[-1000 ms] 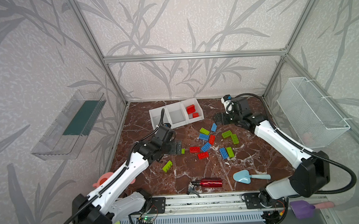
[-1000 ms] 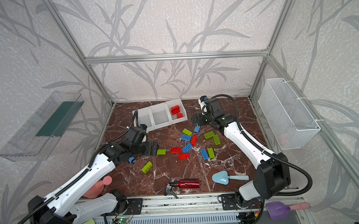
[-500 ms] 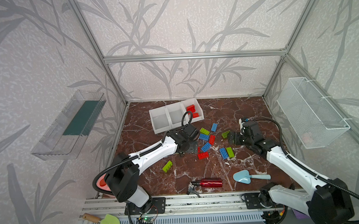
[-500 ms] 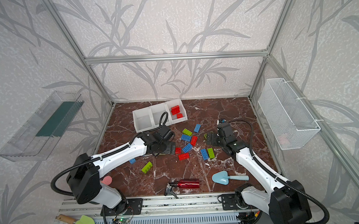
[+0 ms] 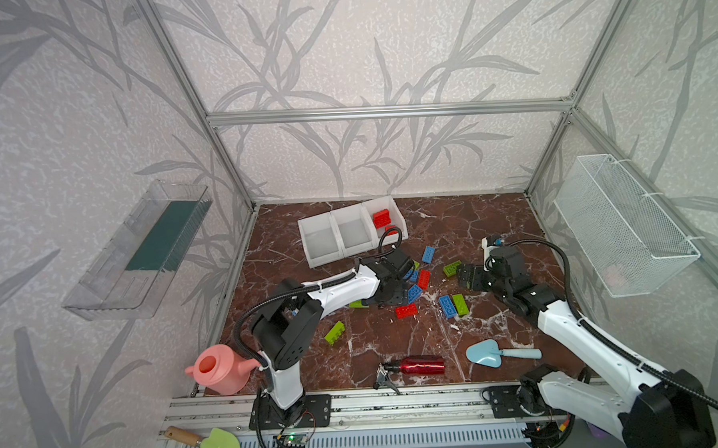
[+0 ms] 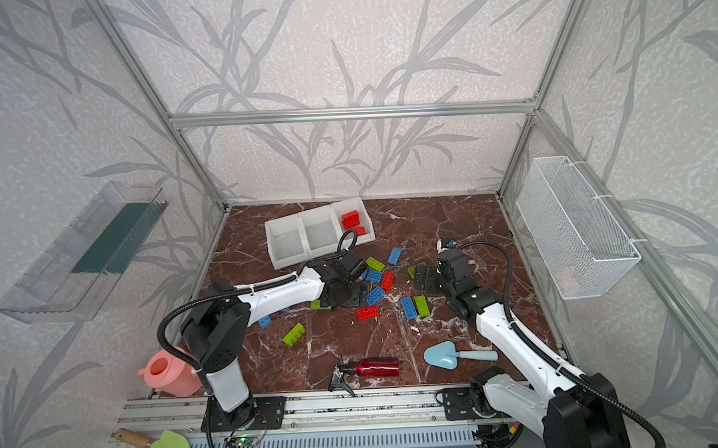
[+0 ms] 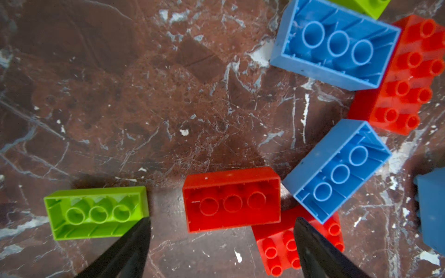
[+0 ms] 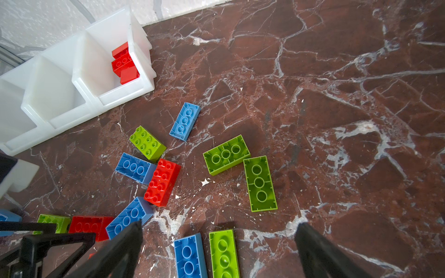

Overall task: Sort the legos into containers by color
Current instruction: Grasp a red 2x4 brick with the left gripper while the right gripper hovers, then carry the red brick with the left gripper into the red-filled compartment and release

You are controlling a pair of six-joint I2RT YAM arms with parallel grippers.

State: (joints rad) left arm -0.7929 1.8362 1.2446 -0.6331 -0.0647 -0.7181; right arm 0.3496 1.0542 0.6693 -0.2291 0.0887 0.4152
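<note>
**Left gripper wide over an upturned red brick; right gripper spread and empty**

The left gripper (image 7: 222, 219) hangs low over the loose legos (image 5: 424, 279) in the middle of the marble floor (image 5: 473, 220). Its jaws are spread wide and hold nothing. In the left wrist view an upturned red brick (image 7: 231, 199) lies on the floor between the two black fingertips (image 7: 137, 238), clear of both. An upturned lime green brick (image 7: 96, 213) lies just beside it, with one corner hidden behind a fingertip. An upturned blue brick (image 7: 337, 171) sits at the red one's other end, and a studs-up red brick (image 7: 277, 250) shows partly behind them. Whether the studs carry any lettering cannot be told.

The right gripper (image 8: 219, 223) stands just right of the cluster, jaws fully apart and empty. In the right wrist view a blue brick (image 8: 189, 257) and a green brick (image 8: 224, 255) lie side by side, hollow sides up, on the floor between its fingers.

The containers (image 5: 323, 257) stand in a row at the far side, left of centre. The rightmost bin holds red bricks (image 5: 381, 218). A lone green brick (image 5: 334, 332) lies nearer, left of the cluster. Along the near edge lie a red bottle (image 5: 417, 364) and a light blue trowel (image 5: 485, 352), with a pink watering can (image 5: 218, 370) at the near left corner.
</note>
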